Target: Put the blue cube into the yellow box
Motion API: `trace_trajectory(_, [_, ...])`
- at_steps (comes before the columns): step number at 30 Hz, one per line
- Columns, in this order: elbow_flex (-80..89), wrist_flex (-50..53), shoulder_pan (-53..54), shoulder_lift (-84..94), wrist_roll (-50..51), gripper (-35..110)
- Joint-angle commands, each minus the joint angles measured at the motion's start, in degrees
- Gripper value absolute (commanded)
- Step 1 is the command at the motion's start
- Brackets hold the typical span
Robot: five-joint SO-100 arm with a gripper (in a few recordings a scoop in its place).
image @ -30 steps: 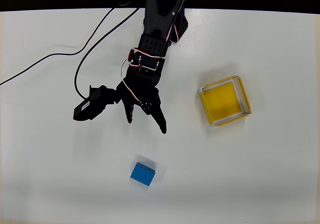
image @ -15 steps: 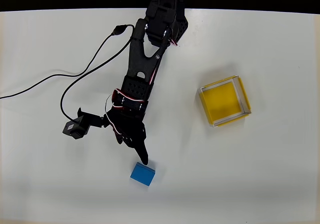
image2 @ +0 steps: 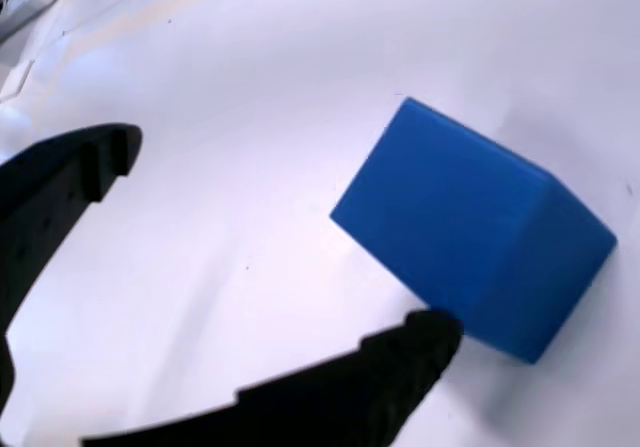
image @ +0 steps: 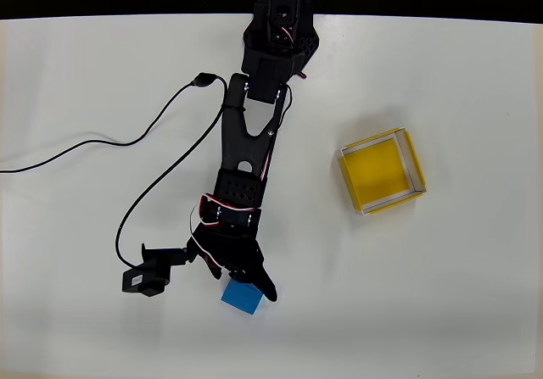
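The blue cube (image: 239, 299) lies on the white table near the front, partly covered from above by my gripper (image: 248, 286). In the wrist view the blue cube (image2: 470, 222) sits just ahead of the fingertips, right of the gap between them. The gripper (image2: 282, 237) is open there, with bare table between its two black fingers. The lower finger's tip (image2: 425, 337) reaches the cube's near bottom edge. The yellow box (image: 414, 165), a shallow tray with pale walls, stands empty at the right, well away from the arm.
The black arm (image: 250, 142) stretches from its base at the table's far edge down the middle. A black cable (image: 85, 146) runs off to the left. The wrist camera (image: 142, 279) sticks out left of the gripper. The table (image: 441, 311) is plain white.
The arm has stretched out toward the front of the table. The open gripper has travelled down from mid-table to sit over the blue cube's upper side. Cube and box have not moved.
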Motion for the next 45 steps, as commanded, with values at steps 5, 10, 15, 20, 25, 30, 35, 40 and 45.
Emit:
trace_trajectory(5, [-12.13,0.26,1.32,-2.64,-4.57,56])
trace_trajectory(10, [-13.89,0.0,1.49,-5.54,-4.57,56])
trace_trajectory(15, [-16.61,-0.88,1.85,-8.79,-3.78,56])
trace_trajectory(20, [-18.28,-2.46,1.93,-11.87,-3.69,56])
trace_trajectory(25, [-19.42,-3.96,2.02,-14.24,-2.72,55])
trace_trajectory(30, [-19.78,-5.19,2.2,-16.0,-2.81,54])
trace_trajectory(35, [-20.39,-6.5,2.2,-17.31,-2.37,52])
trace_trajectory(40, [-20.57,-7.38,2.02,-18.37,-2.2,50])
trace_trajectory(45, [-20.57,-7.73,1.76,-18.81,-2.37,42])
